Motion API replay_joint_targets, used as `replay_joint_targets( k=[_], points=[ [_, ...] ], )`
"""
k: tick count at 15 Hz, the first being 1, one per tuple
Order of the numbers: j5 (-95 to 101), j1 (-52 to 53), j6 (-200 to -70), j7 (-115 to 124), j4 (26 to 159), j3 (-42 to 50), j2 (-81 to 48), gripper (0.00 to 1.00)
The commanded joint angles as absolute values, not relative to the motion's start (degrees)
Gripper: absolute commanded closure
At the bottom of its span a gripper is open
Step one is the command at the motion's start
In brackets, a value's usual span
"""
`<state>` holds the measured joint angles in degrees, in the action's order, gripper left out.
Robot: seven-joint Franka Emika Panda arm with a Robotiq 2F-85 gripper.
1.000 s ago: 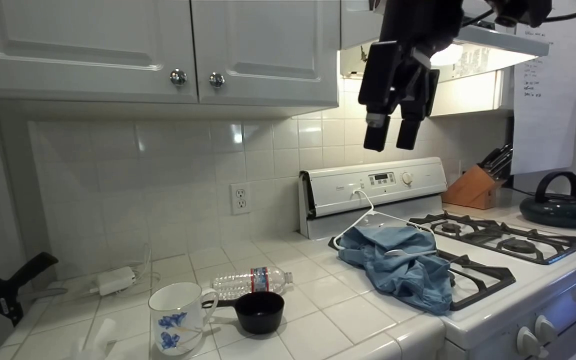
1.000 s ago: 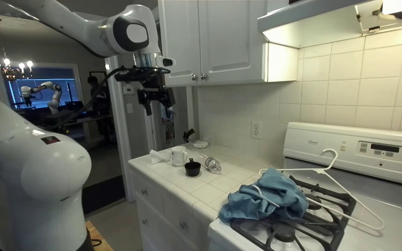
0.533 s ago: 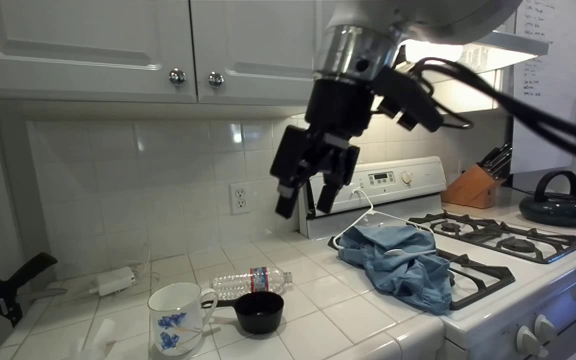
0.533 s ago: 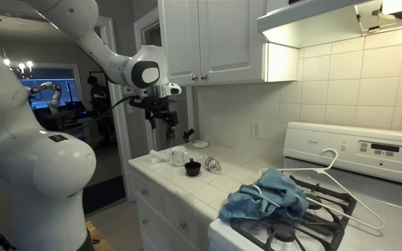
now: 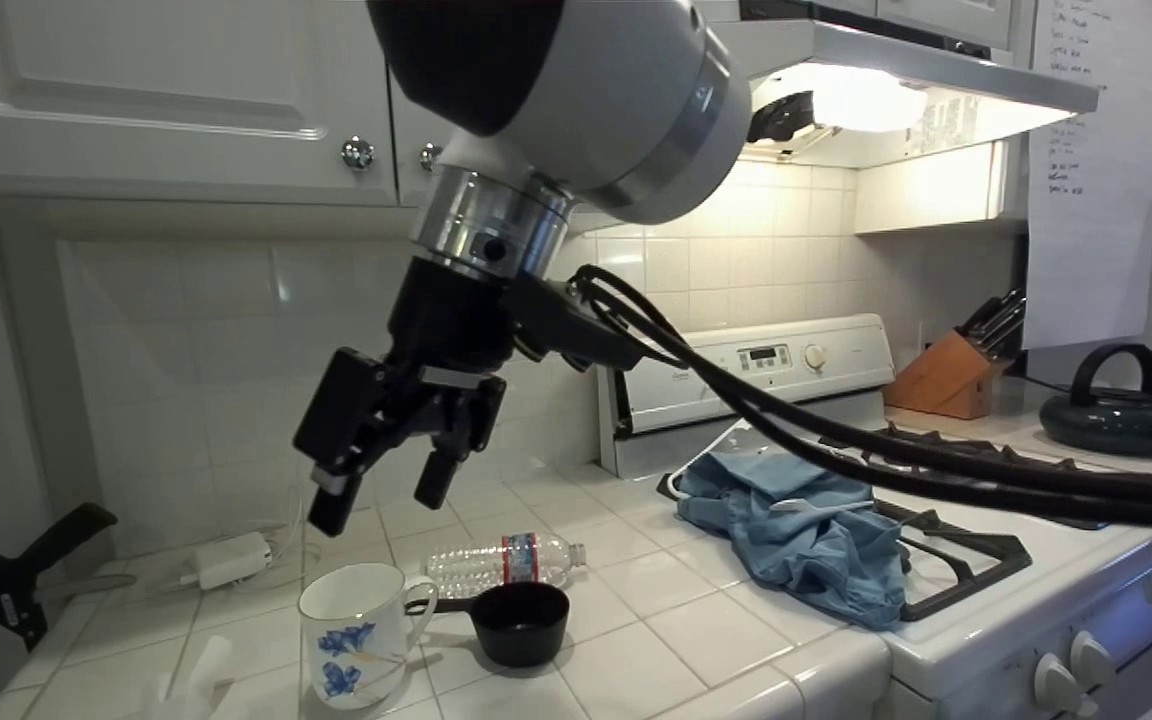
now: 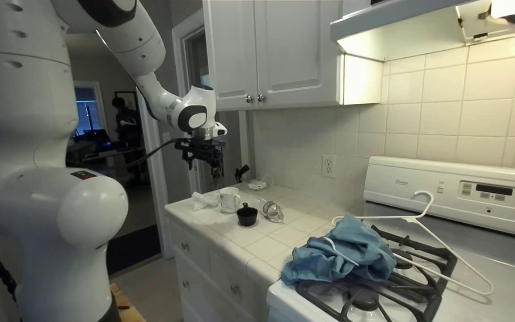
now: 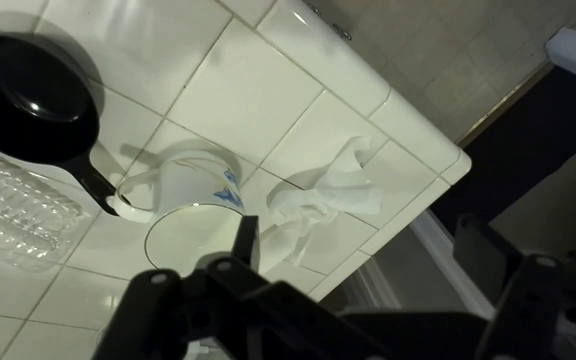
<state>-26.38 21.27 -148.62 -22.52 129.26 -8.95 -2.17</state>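
Lowered from upper right to left of centre in an exterior view, the black two-fingered gripper (image 5: 382, 495) holds its jaws wide apart above the white, blue-flowered ceramic mug (image 5: 356, 655) at lower left, beside a round black pan (image 5: 519, 646).

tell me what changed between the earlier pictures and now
In an exterior view, the end effector moved leftward across the picture and down toward the mug, still open; nothing was grasped or released. The mug, black handled cup, clear bottle, blue cloth and white hanger stayed put.
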Motion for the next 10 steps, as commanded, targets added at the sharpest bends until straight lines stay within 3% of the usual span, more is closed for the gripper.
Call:
replay_joint_targets(
  k=[1,7,10],
  points=[
    [-26.00,18.50,-148.56,-22.47,128.28,-11.83,-3.08,0.00],
    [-26.02,18.31,-148.50,-22.86,127.74,-11.86,-3.51,0.00],
    [-27.47,17.48,-149.21,-24.99,123.57,-13.14,-10.20,0.00]
  ],
)
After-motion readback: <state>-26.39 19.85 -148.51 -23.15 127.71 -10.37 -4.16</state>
